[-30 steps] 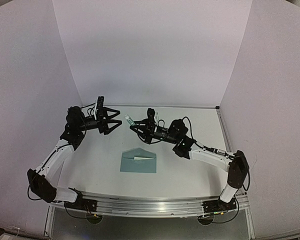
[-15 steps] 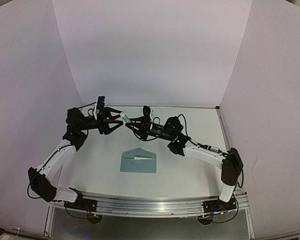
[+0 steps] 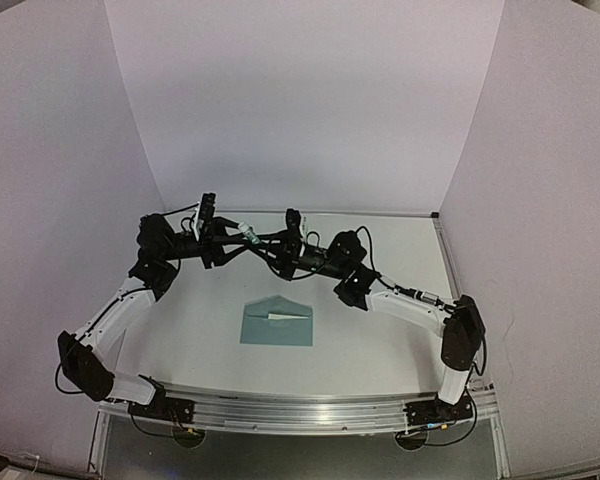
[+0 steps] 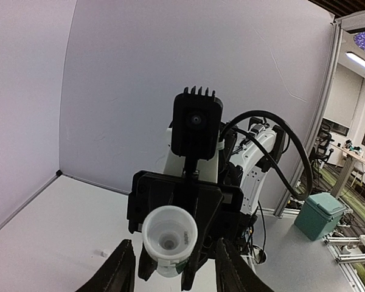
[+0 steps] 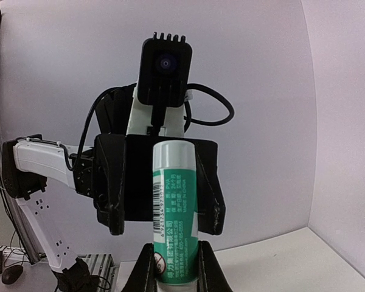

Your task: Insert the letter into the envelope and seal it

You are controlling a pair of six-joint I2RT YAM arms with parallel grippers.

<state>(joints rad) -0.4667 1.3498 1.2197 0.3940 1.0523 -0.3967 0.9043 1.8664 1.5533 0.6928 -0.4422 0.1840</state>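
The teal envelope (image 3: 277,321) lies flat mid-table with its triangular flap open. Only a thin pale strip shows at its mouth; the letter is otherwise hidden. Above the back of the table both grippers meet tip to tip. My right gripper (image 3: 267,243) (image 5: 176,271) is shut on a green-and-white glue stick (image 5: 174,207) (image 3: 250,236), which points at the left gripper. My left gripper (image 3: 234,238) (image 4: 173,271) is open: its fingers stand either side of the stick's white end (image 4: 169,237), with a gap on both sides.
White walls close in the table on the left, back and right. An aluminium rail (image 3: 300,408) runs along the near edge by the arm bases. A tiny white speck (image 4: 103,253) lies on the table under the left gripper.
The left gripper has moved right onto the end of the glue stick and its jaws have narrowed. The right arm brought the stick leftwards to meet it. The envelope has not moved.
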